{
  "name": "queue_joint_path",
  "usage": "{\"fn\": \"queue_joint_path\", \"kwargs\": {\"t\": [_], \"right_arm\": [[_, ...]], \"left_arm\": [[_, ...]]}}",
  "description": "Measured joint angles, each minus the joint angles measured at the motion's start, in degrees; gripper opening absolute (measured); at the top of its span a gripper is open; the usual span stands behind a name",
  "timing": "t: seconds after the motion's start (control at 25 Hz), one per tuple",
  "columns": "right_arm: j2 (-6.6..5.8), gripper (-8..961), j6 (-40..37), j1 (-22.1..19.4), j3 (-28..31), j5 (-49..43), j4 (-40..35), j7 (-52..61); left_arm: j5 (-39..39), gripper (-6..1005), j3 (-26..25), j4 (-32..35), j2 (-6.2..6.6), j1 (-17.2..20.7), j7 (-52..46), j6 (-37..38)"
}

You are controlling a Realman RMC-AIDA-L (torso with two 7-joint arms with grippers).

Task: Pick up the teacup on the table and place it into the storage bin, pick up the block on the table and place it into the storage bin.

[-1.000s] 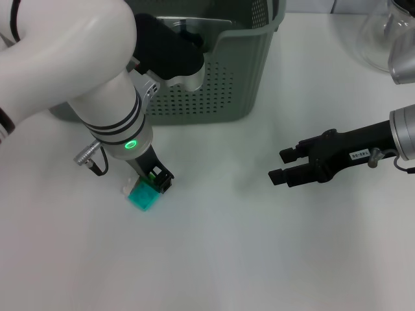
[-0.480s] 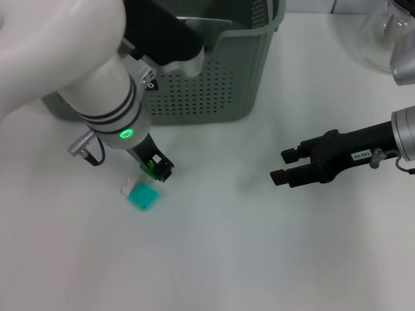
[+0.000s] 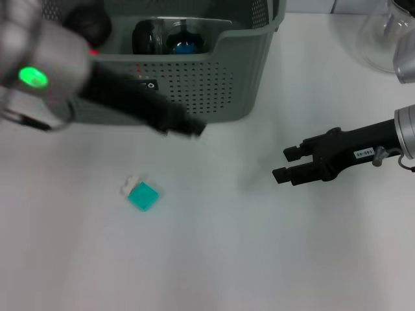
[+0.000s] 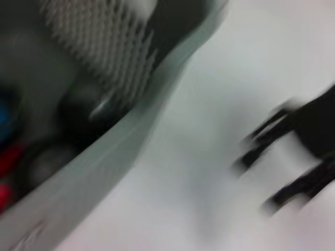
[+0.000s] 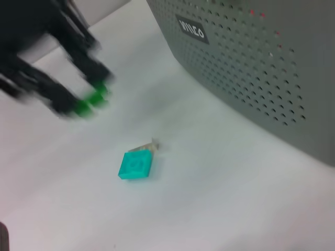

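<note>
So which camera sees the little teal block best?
The right wrist view: the teal block lies unobstructed on the table. The head view shows it smaller. The left wrist view misses it.

Left end effector (image 3: 185, 126) blurred; storage bin (image 3: 214, 84) cut off

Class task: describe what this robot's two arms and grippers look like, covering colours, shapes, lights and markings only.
The left arm has a rounded pale casing with a glowing green light, narrowing to a long black section ending in the left gripper; green shows at its fingertips in the right wrist view. The right arm has a silver cylindrical wrist; the right gripper is black and two-fingered, with a small white label on its body.
</note>
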Motion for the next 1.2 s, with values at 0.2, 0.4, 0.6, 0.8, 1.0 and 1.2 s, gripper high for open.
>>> {"fn": "queue_joint_path", "kwargs": {"t": [0.2,0.4,0.6,0.8,1.0,1.2], "right_arm": [[-0.04,674,-0.41,0.0,0.31,0.01,-0.11,0.1],[-0.03,674,-0.42,0.19,0.29,0.01,-0.17,1.0],[-0.03,674,-0.38,0.56,0.1,0.01,-0.21,1.66],[-0.03,674,-0.34,0.69,0.06,0.0,-0.31,1.69],[-0.04,674,-0.22,0.7,0.01,0.01,-0.33,1.65],[-0.2,674,-0.21,0.7,0.14,0.01,-0.32,1.42]], "left_arm": [[-11.2,404,-18.0,0.42,0.59,-3.8,4.9,0.07],[0.35,403,-17.32,-5.7,2.25,-10.23,3.92,-11.4],[15.84,402,-16.69,-21.43,2.91,-20.03,3.18,-18.6],[24.79,443,-16.68,-36.62,4.2,-27.2,2.55,-24.71],[27.4,494,-16.42,-39.25,3.74,-28.56,2.12,-27.98],[27.34,545,-16.26,-38.0,3.62,-28.35,1.98,-27.95]]}}
